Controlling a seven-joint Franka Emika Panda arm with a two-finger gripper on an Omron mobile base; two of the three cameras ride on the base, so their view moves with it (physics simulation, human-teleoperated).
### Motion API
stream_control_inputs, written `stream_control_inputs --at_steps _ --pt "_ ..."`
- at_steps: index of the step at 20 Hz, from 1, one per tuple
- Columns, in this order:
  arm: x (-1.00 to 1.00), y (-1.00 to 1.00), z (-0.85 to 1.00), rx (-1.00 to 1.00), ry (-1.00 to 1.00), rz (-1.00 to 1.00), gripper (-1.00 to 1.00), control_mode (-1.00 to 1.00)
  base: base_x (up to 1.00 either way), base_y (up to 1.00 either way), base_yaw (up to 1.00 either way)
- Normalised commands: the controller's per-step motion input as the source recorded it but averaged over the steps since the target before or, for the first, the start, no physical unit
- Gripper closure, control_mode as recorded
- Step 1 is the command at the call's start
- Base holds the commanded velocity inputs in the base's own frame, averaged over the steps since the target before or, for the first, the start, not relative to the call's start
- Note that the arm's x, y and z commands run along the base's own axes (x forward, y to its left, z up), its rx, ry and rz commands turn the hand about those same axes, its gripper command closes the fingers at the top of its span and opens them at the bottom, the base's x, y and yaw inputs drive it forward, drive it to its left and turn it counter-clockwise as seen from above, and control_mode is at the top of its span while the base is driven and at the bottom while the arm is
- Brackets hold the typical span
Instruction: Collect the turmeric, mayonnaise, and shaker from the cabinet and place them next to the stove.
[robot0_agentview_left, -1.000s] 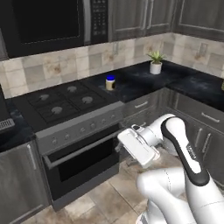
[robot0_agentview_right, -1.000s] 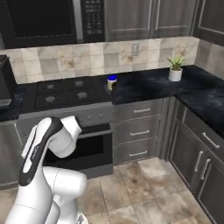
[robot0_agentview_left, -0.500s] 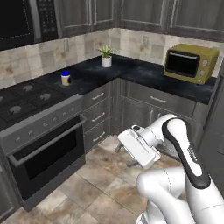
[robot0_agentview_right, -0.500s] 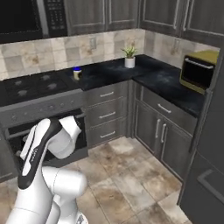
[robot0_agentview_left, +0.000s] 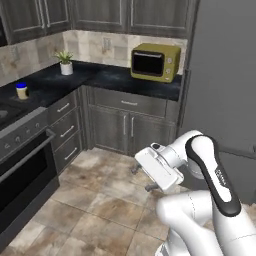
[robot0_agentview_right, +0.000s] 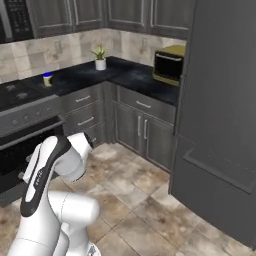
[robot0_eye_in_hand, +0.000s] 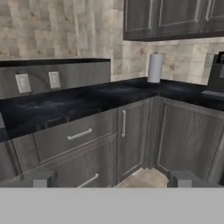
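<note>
My jaws (robot0_eye_in_hand: 112, 179) stand released, with nothing between them; the two dark finger tips (robot0_eye_in_hand: 43, 178) rise well apart at the bottom of my hand view, aimed at a corner of grey wood-grain lower cabinets (robot0_eye_in_hand: 131, 131) under a black marbled surface (robot0_eye_in_hand: 87, 98). A white paper-towel roll (robot0_eye_in_hand: 154, 68) stands upright on that surface, against the beige tiled wall. In the left base view my white hand (robot0_agentview_left: 160, 167) hangs folded close to my own arm, low over the brown stone-tile floor (robot0_agentview_left: 85, 200).

I take the stout jar with the bright blue lid and cream-white contents, the mayonnaise (robot0_agentview_left: 21, 90), as my landmark. It stands upright on the black marbled surface (robot0_agentview_left: 100, 75), well apart from my jaws. Just beside it, on the side away from the corner, lies the black cooktop of the stove (robot0_agentview_right: 15, 92), with the dark oven front (robot0_agentview_left: 22, 175) below. Further along the surface from the jar, towards the corner, a small green plant in a white pot (robot0_agentview_left: 66, 63) stands against the wall. Beyond the plant, past the corner, sits an olive-yellow microwave with a dark door (robot0_agentview_left: 155, 61). Past the microwave, farthest from the jar, rises a tall plain grey fridge (robot0_agentview_right: 220, 125). Grey drawers with slim silver handles (robot0_agentview_left: 65, 130) sit beneath the jar's stretch of surface.
</note>
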Motion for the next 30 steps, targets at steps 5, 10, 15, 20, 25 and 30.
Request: stream_control_inputs --at_steps 5,10,15,20,25,30 --pt "0.0 0.0 0.0 0.0 0.0 0.0 -1.0 1.0 -0.73 -0.11 -0.35" --pt "0.0 0.0 0.0 0.0 0.0 0.0 -1.0 1.0 -0.53 -0.34 -0.2" --pt "0.0 0.0 0.0 0.0 0.0 0.0 -1.0 1.0 -0.39 -0.29 -0.21" --pt "0.0 0.0 0.0 0.0 0.0 0.0 -1.0 1.0 -0.25 -0.4 -0.19" --pt "0.0 0.0 0.0 0.0 0.0 0.0 -1.0 1.0 -0.05 -0.57 -0.15" --pt "0.0 0.0 0.0 0.0 0.0 0.0 -1.0 1.0 0.0 -0.73 -0.08"
